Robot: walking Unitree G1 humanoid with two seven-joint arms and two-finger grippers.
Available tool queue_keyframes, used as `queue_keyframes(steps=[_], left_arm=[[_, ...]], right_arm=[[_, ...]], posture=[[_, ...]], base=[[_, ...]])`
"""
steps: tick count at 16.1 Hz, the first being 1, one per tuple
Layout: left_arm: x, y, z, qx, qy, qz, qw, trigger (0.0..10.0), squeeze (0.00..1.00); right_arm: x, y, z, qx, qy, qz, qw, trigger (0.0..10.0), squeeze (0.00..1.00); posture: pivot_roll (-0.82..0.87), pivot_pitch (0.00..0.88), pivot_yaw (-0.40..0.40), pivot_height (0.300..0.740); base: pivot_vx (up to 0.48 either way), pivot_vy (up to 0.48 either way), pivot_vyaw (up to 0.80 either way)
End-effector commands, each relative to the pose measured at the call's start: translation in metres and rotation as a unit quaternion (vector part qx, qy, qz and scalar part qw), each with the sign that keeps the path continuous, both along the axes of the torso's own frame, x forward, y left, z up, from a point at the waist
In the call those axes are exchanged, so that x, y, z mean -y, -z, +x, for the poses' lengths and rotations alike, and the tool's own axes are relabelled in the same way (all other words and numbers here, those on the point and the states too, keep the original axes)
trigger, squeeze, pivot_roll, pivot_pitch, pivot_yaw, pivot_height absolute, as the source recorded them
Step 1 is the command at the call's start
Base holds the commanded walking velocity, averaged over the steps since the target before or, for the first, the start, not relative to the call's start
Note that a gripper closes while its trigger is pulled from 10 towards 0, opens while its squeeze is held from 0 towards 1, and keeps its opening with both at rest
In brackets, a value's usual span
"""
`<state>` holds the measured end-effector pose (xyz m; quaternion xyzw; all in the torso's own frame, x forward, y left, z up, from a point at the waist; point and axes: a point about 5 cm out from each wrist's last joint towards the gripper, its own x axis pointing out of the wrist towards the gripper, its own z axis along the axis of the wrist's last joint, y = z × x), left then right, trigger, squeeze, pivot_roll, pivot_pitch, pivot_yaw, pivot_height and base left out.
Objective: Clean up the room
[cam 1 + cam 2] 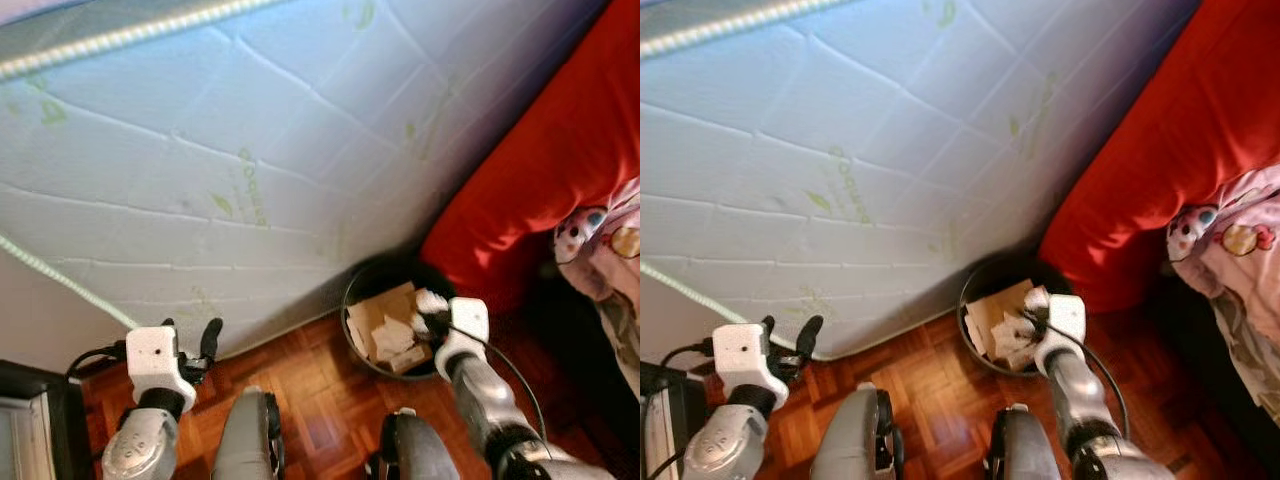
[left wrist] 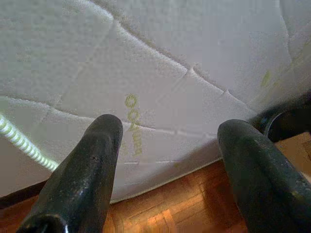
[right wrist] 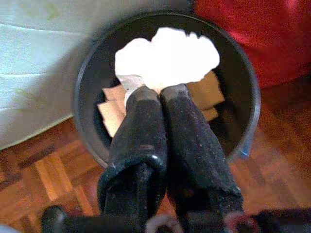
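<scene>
Head view, right gripper (image 1: 432,302) over the black bin (image 1: 352,300) on the parquet floor (image 1: 320,390) beside the mattress (image 1: 200,150), left gripper (image 2: 167,160) spread wide, wrist view, right fingers (image 3: 146,126) clenched on white crumpled paper (image 3: 167,58) above cardboard scraps (image 3: 114,114).

Both arms are silver, jointed tubes, each ending in a boxy white wrist housing. The left gripper (image 1: 196,338) and right gripper (image 3: 161,94) each carry two long, rounded black fingers with a dull sheen. A thin black cable loops beside each wrist housing.
</scene>
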<state>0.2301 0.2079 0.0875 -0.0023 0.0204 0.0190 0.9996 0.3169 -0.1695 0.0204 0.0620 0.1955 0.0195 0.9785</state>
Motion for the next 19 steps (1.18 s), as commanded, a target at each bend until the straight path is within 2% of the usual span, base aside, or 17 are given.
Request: queue_keyframes(steps=[1, 3, 4, 17, 18, 19], left_arm=[[-0.004, 0.003, -0.006, -0.016, -0.006, 0.002, 1.000, 10.0, 0.00], [-0.004, 0.001, -0.008, -0.023, -0.008, 0.004, 1.000, 10.0, 0.00], [-0.004, 0.000, -0.010, -0.027, -0.009, 0.003, 1.000, 10.0, 0.00], [-0.001, 0.000, -0.014, -0.052, -0.015, -0.002, 0.999, 10.0, 0.00], [-0.002, 0.003, -0.014, -0.055, -0.017, -0.003, 0.998, 10.0, 0.00], [-0.003, 0.008, -0.015, -0.061, -0.020, -0.003, 0.998, 10.0, 0.00]], right_arm=[[-0.005, 0.010, -0.007, -0.027, -0.005, 0.009, 1.000, 10.0, 0.00], [-0.014, 0.008, -0.005, -0.026, -0.027, 0.014, 0.999, 10.0, 0.03], [-0.015, 0.007, -0.004, -0.025, -0.028, 0.015, 0.999, 10.0, 1.00], [-0.015, 0.002, 0.001, -0.024, -0.044, -0.006, 0.999, 10.0, 1.00], [-0.014, 0.004, 0.000, -0.027, -0.042, -0.002, 0.999, 10.0, 0.33], [-0.012, 0.006, -0.003, -0.024, -0.042, 0.008, 0.999, 10.0, 0.00]], posture=[[0.24, 0.363, -0.013, 0.644], [0.25, 0.364, -0.011, 0.644], [0.25, 0.364, -0.010, 0.644], [0.24, 0.368, -0.026, 0.644], [0.23, 0.358, -0.024, 0.644], [0.22, 0.347, -0.021, 0.644]], base=[[0.000, 0.000, 0.00], [0.000, 0.000, 0.00], [0.000, 0.000, 0.00], [0.000, 0.000, 0.00], [0.000, 0.000, 0.00], [0.000, 0.000, 0.00]])
